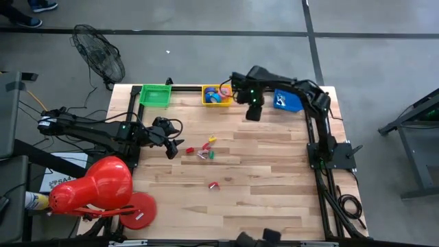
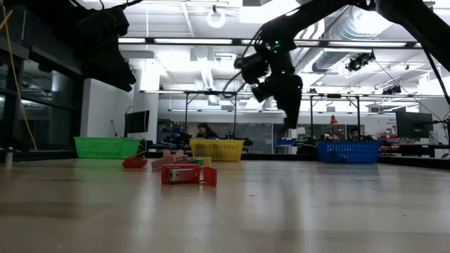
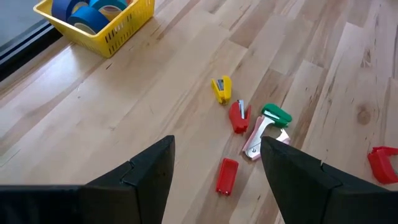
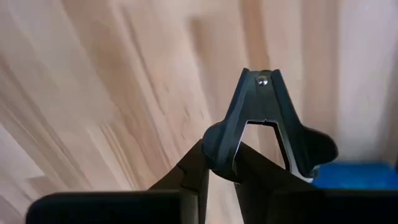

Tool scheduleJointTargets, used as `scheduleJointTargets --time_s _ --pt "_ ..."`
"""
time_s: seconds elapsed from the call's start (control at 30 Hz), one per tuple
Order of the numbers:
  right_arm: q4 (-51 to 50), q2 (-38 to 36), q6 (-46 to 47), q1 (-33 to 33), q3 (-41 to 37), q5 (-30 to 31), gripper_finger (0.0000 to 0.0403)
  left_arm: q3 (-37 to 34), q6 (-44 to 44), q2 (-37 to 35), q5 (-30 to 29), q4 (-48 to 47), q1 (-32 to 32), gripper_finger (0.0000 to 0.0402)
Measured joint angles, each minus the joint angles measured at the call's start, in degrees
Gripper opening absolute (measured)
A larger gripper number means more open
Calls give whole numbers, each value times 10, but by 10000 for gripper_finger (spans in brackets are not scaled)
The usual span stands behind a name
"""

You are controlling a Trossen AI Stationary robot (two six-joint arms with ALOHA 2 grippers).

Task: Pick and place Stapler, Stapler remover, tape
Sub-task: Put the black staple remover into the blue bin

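Gripping dark-grey stapler remover [image 4: 264, 134], right tool [image 4: 217, 165] clenched near blue basket [image 1: 288, 101]; left tool [image 3: 214, 174] released.

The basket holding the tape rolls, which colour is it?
Yellow; the basket shows best in the left wrist view.

Both arms are dark, near black, built of jointed segments with black cables trailing along them. The right arm's wrist housing [image 1: 252, 92] carries a small green light just behind its fingers. The left gripper's fingers [image 3: 146, 174] are matte black, angular wedges.
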Motion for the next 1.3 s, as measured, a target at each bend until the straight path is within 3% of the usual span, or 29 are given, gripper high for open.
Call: scheduleJointTargets --time_s 0.27,0.6,0.8,1.03,1.3 --pt "-18 -28 43 -72 0 12 41 0 3 0 0 0 0 232" --pt "-74 -35 68 -164 0 53 57 0 2 0 0 3 0 232" --pt "-73 -35 75 -206 0 23 44 0 2 0 -1 3 0 232" --pt "-73 -35 118 -246 0 18 63 0 2 0 -2 3 0 232" --pt "-73 -35 153 -269 0 -57 49 0 2 0 -5 2 0 232"
